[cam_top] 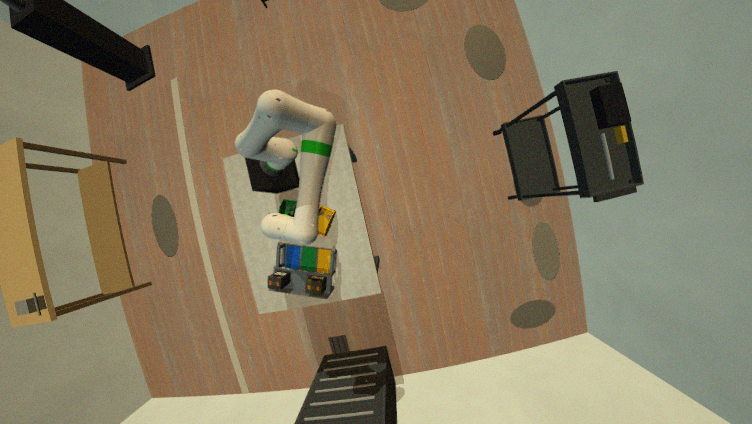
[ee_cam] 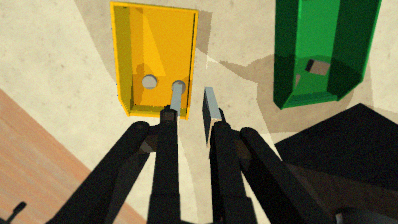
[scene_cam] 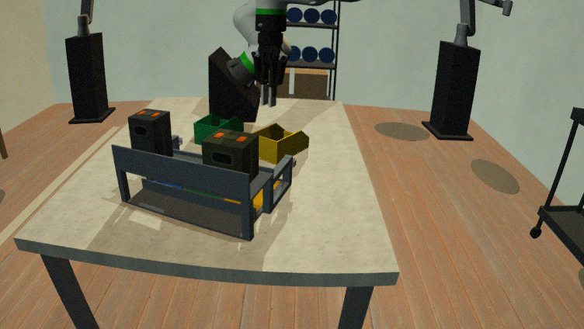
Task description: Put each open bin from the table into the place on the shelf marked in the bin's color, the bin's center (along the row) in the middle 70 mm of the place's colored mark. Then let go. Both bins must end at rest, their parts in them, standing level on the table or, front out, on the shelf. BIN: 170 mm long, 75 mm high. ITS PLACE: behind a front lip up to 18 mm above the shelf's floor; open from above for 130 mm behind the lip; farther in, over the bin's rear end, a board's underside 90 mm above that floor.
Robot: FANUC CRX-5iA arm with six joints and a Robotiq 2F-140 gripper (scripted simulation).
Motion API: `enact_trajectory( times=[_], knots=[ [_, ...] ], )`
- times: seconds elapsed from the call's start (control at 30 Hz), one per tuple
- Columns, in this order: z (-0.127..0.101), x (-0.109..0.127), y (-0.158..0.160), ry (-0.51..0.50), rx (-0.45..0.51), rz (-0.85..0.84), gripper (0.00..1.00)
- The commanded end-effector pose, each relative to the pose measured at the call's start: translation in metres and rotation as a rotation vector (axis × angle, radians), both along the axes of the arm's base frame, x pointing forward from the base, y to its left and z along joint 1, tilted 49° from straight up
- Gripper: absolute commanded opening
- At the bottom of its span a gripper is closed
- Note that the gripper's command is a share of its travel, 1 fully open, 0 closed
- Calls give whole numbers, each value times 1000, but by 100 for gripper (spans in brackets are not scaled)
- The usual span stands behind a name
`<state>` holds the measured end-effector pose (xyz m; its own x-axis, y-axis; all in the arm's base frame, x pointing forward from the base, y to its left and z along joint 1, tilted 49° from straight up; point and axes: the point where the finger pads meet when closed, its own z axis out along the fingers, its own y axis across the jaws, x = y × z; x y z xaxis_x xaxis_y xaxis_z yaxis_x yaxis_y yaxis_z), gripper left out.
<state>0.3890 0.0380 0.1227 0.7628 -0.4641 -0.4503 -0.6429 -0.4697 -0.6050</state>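
Two bins on table: yellow bin (cam_top: 326, 221) (scene_cam: 274, 147) (ee_cam: 162, 45) and green bin (cam_top: 287, 206) (scene_cam: 206, 128) (ee_cam: 316, 30). Gripper (scene_cam: 268, 102) (ee_cam: 192, 97) above them, nearer yellow, fingers slightly parted, nothing gripped.

A robotics workshop: robot arm (cam_top: 315, 173) (scene_cam: 245, 20), bins, cart (cam_top: 571, 142) (scene_cam: 551, 208).

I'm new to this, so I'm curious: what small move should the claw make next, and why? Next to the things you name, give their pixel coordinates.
Probably shift sideways over the yellow bin (cam_top: 326, 221) (scene_cam: 276, 147) (ee_cam: 159, 50): the claw (scene_cam: 268, 104) (ee_cam: 192, 97) hangs above it, parted and holding nothing, one finger outside its edge.
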Motion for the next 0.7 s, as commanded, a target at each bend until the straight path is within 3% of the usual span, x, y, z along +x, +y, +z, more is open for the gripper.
enact_trajectory(
  times=[0.0, 0.67],
  knots=[
    [-3, 0, 3, 0, 0, 0, 15],
    [-24, 2, 28, 0, 0, 0, 15]
  ],
)
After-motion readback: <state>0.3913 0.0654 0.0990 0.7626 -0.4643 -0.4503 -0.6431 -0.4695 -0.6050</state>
